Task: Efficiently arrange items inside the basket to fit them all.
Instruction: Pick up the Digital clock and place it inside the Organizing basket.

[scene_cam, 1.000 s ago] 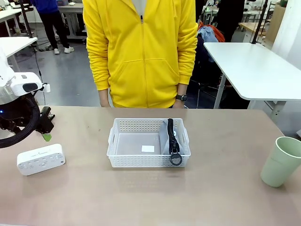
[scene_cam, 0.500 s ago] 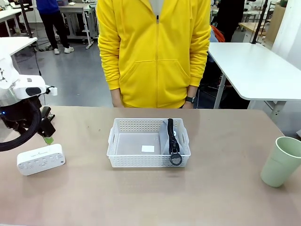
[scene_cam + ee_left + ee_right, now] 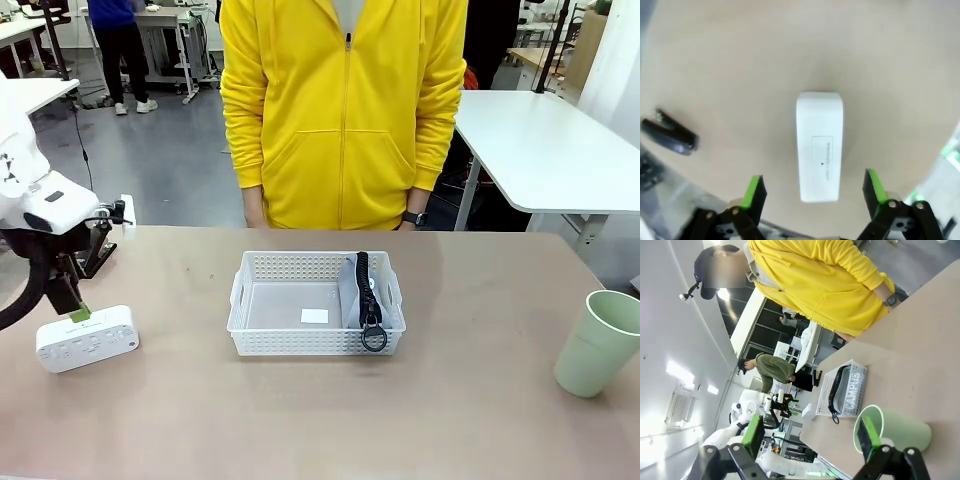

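Note:
The white lattice basket (image 3: 300,342) stands mid-table with the grey zip pouch (image 3: 353,291) upright on edge at its right end, zipper ring hanging over the front rim. A flat white box (image 3: 87,338) lies at the table's left. My left gripper (image 3: 78,312) hovers open just above it; in the left wrist view the box (image 3: 819,145) lies lengthwise between the green fingertips (image 3: 754,192). A small dark flat object (image 3: 670,136) lies beside it. The pale green cup (image 3: 600,343) stands at far right. My right gripper (image 3: 810,436) is open, held level outside the front view.
A person in a yellow hoodie (image 3: 345,110) stands at the far edge behind the basket, hands down. A small white label (image 3: 314,316) lies on the basket floor. Bare tabletop stretches between the basket and the cup, and along the front edge.
My left arm has swung and turned so its fingers now point down over the white box. The person has stepped to the right. Basket, pouch and cup have not moved.

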Motion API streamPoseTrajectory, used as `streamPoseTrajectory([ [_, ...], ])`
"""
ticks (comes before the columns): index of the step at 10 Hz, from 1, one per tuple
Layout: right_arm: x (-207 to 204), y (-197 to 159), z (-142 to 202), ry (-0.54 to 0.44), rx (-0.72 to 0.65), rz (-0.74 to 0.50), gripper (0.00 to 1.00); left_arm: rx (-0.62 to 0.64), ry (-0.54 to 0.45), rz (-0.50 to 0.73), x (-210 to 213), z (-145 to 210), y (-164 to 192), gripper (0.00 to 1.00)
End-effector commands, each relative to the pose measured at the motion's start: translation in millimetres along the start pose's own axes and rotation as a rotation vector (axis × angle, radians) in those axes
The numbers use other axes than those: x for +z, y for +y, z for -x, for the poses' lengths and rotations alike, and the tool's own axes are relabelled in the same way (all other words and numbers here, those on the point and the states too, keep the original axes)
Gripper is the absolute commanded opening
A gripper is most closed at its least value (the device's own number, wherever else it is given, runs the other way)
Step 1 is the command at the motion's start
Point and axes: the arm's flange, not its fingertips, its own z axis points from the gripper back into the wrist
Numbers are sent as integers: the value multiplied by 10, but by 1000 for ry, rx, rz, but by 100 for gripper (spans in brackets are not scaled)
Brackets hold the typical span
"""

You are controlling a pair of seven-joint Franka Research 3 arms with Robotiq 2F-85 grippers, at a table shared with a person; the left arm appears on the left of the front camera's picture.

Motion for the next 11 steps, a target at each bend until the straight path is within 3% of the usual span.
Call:
streamPoseTrajectory([
  [1,-1,7,-26,-10,31,-15,100,-468,-96,-58,-256,338,-380,100],
  [2,-1,7,-26,-10,31,-15,100,-536,-220,-12,-202,357,-400,100],
  [3,-1,7,-26,-10,31,-15,100,-167,-4,-19,-3,-24,25,100],
  [6,-1,7,-26,-10,31,-15,100,-167,-4,-19,-3,-24,25,100],
  [7,-1,7,-26,-10,31,-15,100,-225,-35,-30,-15,-7,61,100],
  [9,-1,7,-26,-10,31,-15,100,-181,-61,109,-173,197,69,100],
  [11,-1,7,-26,-10,31,-15,100,-164,-62,100,-378,299,77,100],
])
